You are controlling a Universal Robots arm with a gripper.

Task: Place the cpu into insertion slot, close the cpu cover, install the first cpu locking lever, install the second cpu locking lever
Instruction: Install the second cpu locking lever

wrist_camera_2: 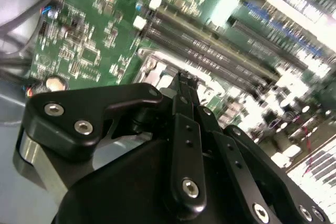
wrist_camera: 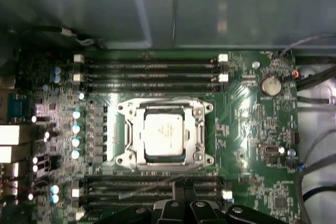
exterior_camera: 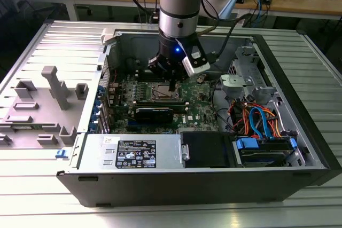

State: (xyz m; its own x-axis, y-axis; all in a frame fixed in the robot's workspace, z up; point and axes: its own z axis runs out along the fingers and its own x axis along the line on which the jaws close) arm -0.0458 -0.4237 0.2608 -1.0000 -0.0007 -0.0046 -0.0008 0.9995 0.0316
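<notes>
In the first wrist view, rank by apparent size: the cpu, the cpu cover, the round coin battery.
Largest to smallest as they look:
1. the cpu cover, the silver frame around the chip
2. the cpu, seated inside that frame
3. the coin battery, clearly smallest

Supporting surface: ribbed aluminium table (exterior_camera: 43, 196), grooves running across the exterior view. Directly on it: open black computer case (exterior_camera: 203, 182), lying on its side, interior facing up. Grey fixture tray with upright holders and slots stands on the table beside the case on the exterior view's left. Behind the case, apart from the table: wooden bench (exterior_camera: 299, 1) carrying cables and small items.
</notes>
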